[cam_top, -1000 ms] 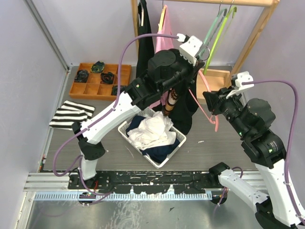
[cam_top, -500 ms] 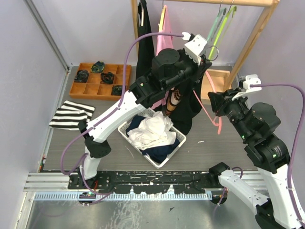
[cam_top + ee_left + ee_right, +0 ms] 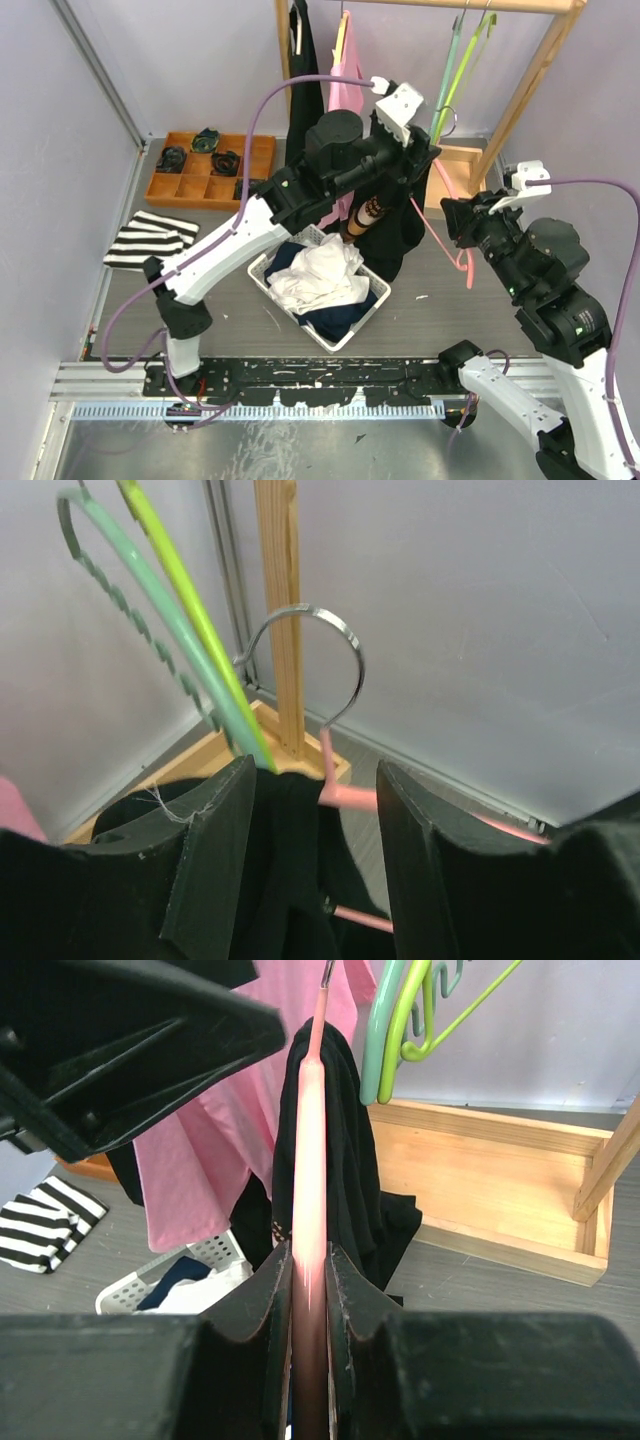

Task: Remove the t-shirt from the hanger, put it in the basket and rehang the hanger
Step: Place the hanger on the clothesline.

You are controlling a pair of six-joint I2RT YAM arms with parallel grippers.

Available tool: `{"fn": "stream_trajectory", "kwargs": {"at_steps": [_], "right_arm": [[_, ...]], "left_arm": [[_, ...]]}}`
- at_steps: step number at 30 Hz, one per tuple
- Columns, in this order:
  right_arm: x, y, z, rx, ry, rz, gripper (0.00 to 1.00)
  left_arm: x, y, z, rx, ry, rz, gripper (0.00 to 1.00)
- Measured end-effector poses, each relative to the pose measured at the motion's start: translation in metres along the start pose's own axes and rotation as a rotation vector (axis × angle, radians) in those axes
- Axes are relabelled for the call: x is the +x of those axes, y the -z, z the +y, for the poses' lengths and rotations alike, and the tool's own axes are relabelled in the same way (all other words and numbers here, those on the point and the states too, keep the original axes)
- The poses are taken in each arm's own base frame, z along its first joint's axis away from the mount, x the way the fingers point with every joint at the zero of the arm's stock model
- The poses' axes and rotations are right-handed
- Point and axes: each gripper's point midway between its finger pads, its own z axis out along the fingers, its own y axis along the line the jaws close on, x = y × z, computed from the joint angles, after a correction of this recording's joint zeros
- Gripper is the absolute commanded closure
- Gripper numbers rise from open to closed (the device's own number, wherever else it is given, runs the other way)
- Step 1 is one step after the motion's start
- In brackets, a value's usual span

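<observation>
Right now my left claw (image 3: 315,855) is opening around the black t-shirt (image 3: 400,225) just under the hook, toward the desk's far edge. From there the pink hanger (image 3: 308,1200) slopes down rightward into my right claw (image 3: 309,1305), pinched on it.

Black t-shirt (image 3: 400,225) hangs bunched on pink hanger (image 3: 447,222) w/ metal hook, held tilted above table, off rail.

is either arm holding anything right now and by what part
The right gripper is shut on the pink hanger, pinching its lower arm. The left gripper is opening around the black t-shirt near the hanger's neck.
</observation>
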Motion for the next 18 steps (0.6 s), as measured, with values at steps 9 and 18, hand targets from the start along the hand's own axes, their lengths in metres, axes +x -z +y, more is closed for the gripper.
{"fn": "stream_trajectory", "kwargs": {"at_steps": [9,18], "right_arm": [[-0.011,0.011,-0.001,-0.005,0.006,-0.058,0.99],[-0.018,0.011,0.006,-0.046,0.009,-0.083,0.99]], "left_arm": [[0.005,0.060,0.009,-0.030,-0.008,-0.010,0.34],[0.029,0.047,0.011,-0.044,-0.030,-0.013,0.31]]}}
